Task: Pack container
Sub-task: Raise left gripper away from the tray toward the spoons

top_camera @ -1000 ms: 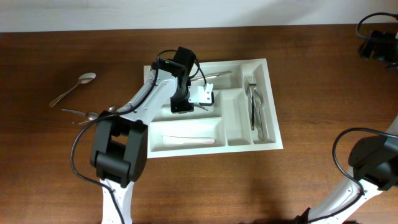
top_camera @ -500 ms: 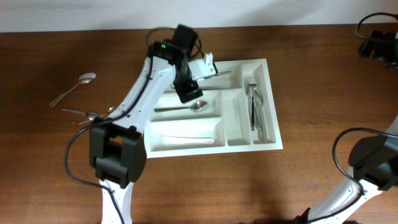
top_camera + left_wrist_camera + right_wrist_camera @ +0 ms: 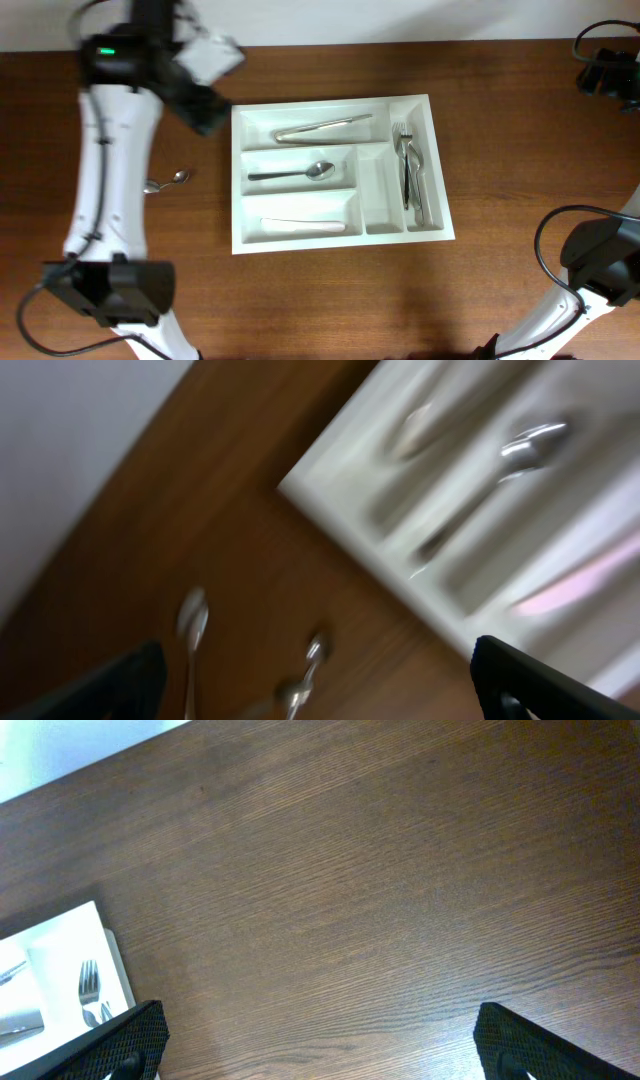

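The container, a white compartment tray, lies in the middle of the table. It holds tongs in the top compartment, a spoon in the middle one, a pale utensil in the bottom one and a fork and a spoon in the far right slot. My left gripper hangs blurred above the bare table beside the tray's top left corner. In the left wrist view it is open and empty, with loose spoons below it. My right gripper is open over bare wood.
A small loose spoon peeks out beside the left arm; other cutlery there is hidden by the arm. The narrow slot left of the fork holds nothing. The right gripper sits at the far right back corner. A tray corner shows in the right wrist view.
The left gripper opened and left the spoon in the middle compartment, then rose and swung left off the tray. The right arm has not moved.
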